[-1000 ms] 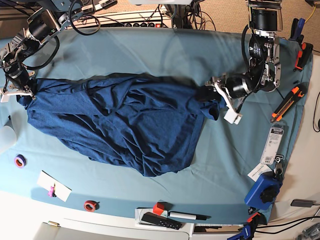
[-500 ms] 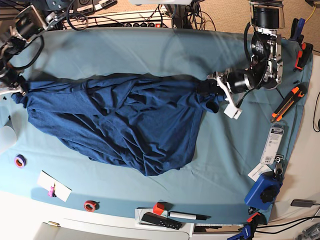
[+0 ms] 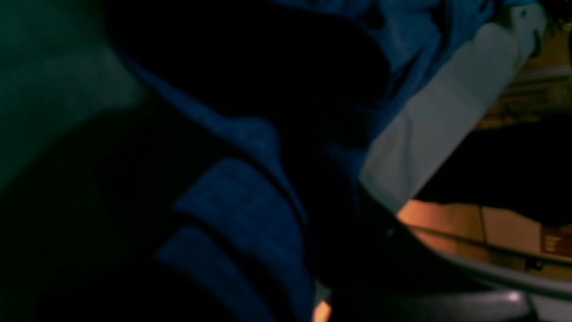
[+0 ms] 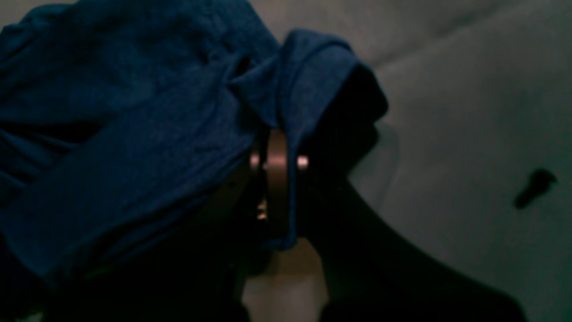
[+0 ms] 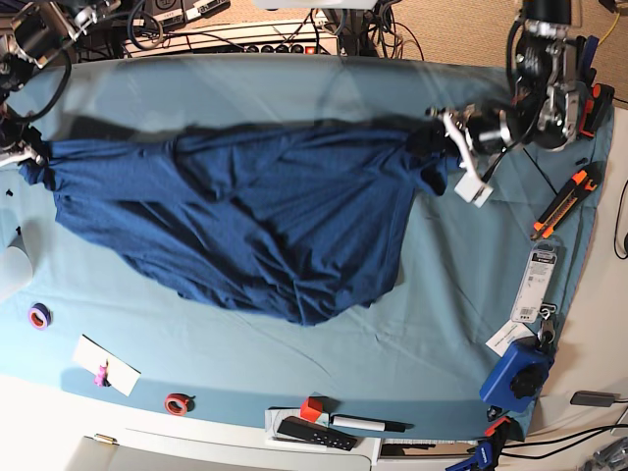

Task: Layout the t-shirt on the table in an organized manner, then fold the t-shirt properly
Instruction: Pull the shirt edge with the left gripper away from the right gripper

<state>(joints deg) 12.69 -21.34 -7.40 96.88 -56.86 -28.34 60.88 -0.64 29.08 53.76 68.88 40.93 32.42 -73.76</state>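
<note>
Gripping opposite ends of the t-shirt (image 5: 245,226), both claws are clamped on fabric. The left gripper (image 5: 439,147), near the bench's far right corner in the base view, has its jaws nearly together on a bunched end of the shirt; its wrist view is dark and blurred, showing navy folds (image 3: 250,214) against a pale finger (image 3: 429,134), and the exact pinch point is hard to make out. The right gripper (image 5: 29,162), at the far left edge, is closed tight on the other end, and its wrist view shows cloth (image 4: 134,134) pinched between the tips of the dark fingers (image 4: 277,170), which are in plain view below it. Between the two the shirt hangs stretched in a line across the far half of the table (image 5: 294,88), its upper edge taut and its lower part sagging in wrinkled folds toward the middle of the teal cloth. No containers appear on the bench. Along the near edge lie small items: a purple tape roll (image 5: 39,316), a red tape roll (image 5: 178,402), a white card (image 5: 106,365) and a black remote (image 5: 316,433). An orange utility knife (image 5: 567,201) lies by the right edge.
</note>
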